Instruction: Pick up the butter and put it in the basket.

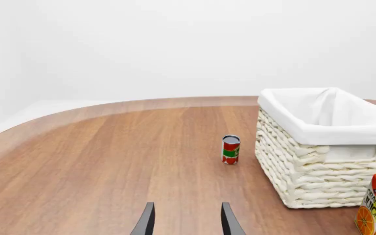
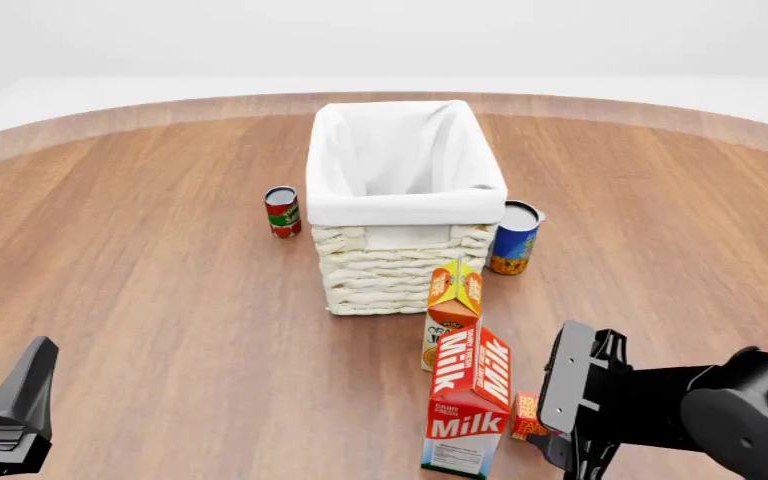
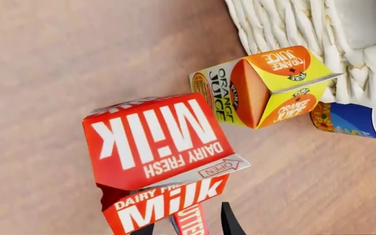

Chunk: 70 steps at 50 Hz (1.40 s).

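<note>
The butter (image 2: 527, 413) is a small red-orange box lying on the table right beside the foot of the milk carton (image 2: 468, 400). In the right wrist view the butter (image 3: 191, 219) shows only as a narrow strip with pale letters under the milk carton (image 3: 155, 142). My right gripper (image 2: 558, 425) is open, its fingers (image 3: 230, 223) standing on either side of the butter without closing on it. The basket (image 2: 404, 200), cream wicker with a white liner, stands mid-table. My left gripper (image 2: 4, 425) hovers open and empty at the near left, far from the butter.
An orange juice carton (image 2: 452, 305) stands between the milk carton and the basket. A blue can (image 2: 515, 238) sits at the basket's right, a red tomato can (image 2: 281, 212) at its left. In the left wrist view the basket (image 1: 318, 147) and tomato can (image 1: 230, 149) lie ahead.
</note>
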Each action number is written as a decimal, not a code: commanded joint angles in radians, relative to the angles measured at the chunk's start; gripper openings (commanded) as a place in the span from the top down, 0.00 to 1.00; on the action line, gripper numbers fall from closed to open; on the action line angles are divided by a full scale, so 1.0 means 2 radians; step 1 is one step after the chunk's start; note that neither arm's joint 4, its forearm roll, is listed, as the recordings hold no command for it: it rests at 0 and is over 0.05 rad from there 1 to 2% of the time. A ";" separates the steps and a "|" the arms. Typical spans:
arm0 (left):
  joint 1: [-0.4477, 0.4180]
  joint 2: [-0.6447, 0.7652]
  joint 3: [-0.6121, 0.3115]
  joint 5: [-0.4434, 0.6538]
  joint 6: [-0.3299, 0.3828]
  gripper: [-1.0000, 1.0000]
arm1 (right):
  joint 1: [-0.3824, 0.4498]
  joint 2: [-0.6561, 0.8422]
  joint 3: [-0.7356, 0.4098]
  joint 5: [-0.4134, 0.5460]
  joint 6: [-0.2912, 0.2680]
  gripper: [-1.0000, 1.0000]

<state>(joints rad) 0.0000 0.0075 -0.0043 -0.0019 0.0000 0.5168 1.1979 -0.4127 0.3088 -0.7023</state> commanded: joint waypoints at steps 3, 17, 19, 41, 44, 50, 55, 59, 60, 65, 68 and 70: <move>0.000 0.000 0.000 0.000 0.000 0.00 | -0.008 0.008 0.004 -0.007 -0.001 0.00; 0.000 0.000 0.000 0.000 0.000 0.00 | -0.009 0.021 0.013 -0.024 0.009 0.00; 0.000 0.000 0.000 0.000 0.000 0.00 | -0.009 0.021 0.013 -0.023 0.011 0.00; 0.000 0.000 0.000 0.000 0.000 0.00 | -0.008 0.053 0.004 -0.038 0.015 0.00; 0.000 0.000 0.000 0.000 0.000 0.00 | -0.007 0.052 0.005 -0.036 0.015 0.00; 0.000 0.000 0.000 0.000 0.000 0.00 | -0.010 0.053 0.004 -0.033 0.011 0.00; 0.000 0.000 0.000 0.000 0.000 0.00 | -0.014 0.056 -0.001 -0.029 0.006 0.00; 0.000 0.000 0.000 0.000 0.000 0.00 | -0.017 0.058 -0.002 -0.028 0.003 0.00; 0.000 0.000 0.000 0.000 0.000 0.00 | -0.018 0.056 -0.001 -0.026 0.003 0.00; 0.000 0.000 0.000 0.000 0.000 0.00 | -0.019 0.057 -0.003 -0.023 0.002 0.00; 0.000 0.000 0.000 0.000 0.000 0.00 | -0.021 0.059 -0.005 -0.022 -0.001 0.00; 0.000 0.000 0.000 0.000 0.000 0.00 | -0.021 0.059 -0.006 -0.019 -0.002 0.00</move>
<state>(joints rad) 0.0000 0.0075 -0.0043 -0.0019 0.0000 0.4823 1.3098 -0.4164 0.2580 -0.6963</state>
